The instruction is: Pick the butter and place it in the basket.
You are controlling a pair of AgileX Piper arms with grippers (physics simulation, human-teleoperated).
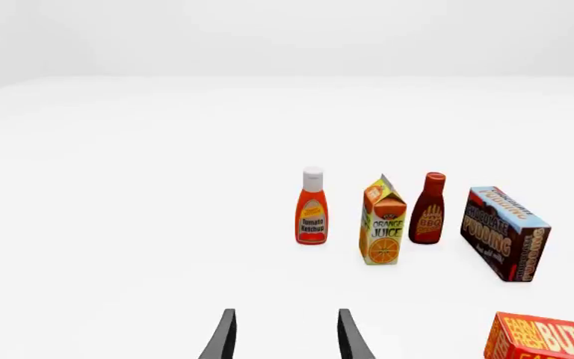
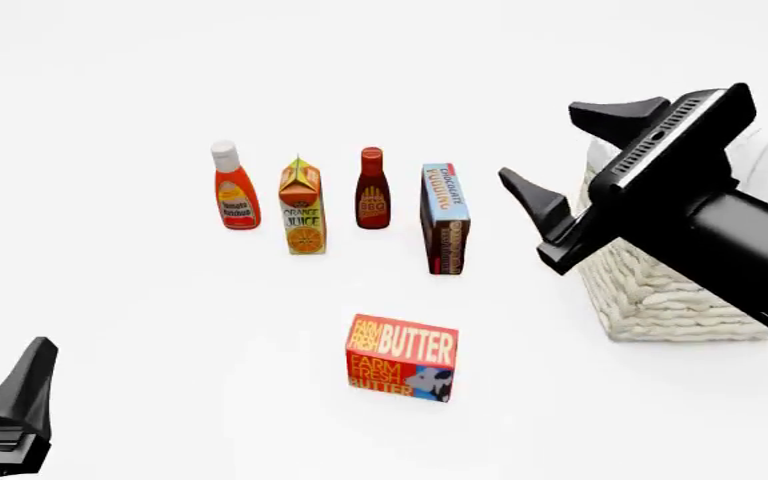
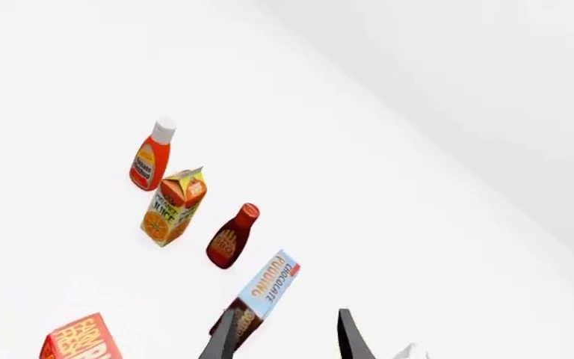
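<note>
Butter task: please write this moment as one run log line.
butter: on table, untouched | basket: at right | left gripper: open, empty | right gripper: open, raised

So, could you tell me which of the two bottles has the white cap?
The tomato ketchup bottle, at the row's left end; the darker BBQ sauce bottle has a red cap.

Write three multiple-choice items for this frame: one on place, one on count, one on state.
1. In the front view, the butter stands:
A. inside the basket
B. on the table, nearer the camera than the row of groceries
C. in a pincer

2. Bottles in the row:
A. one
B. two
C. four

3. The right pincer is:
A. open and empty
B. shut on the butter
C. shut on the juice carton

Key: 1 B, the box sits alone in front of the row. 2 B, ketchup and BBQ sauce. 3 A, its fingers are spread in the air with nothing between them.
</note>
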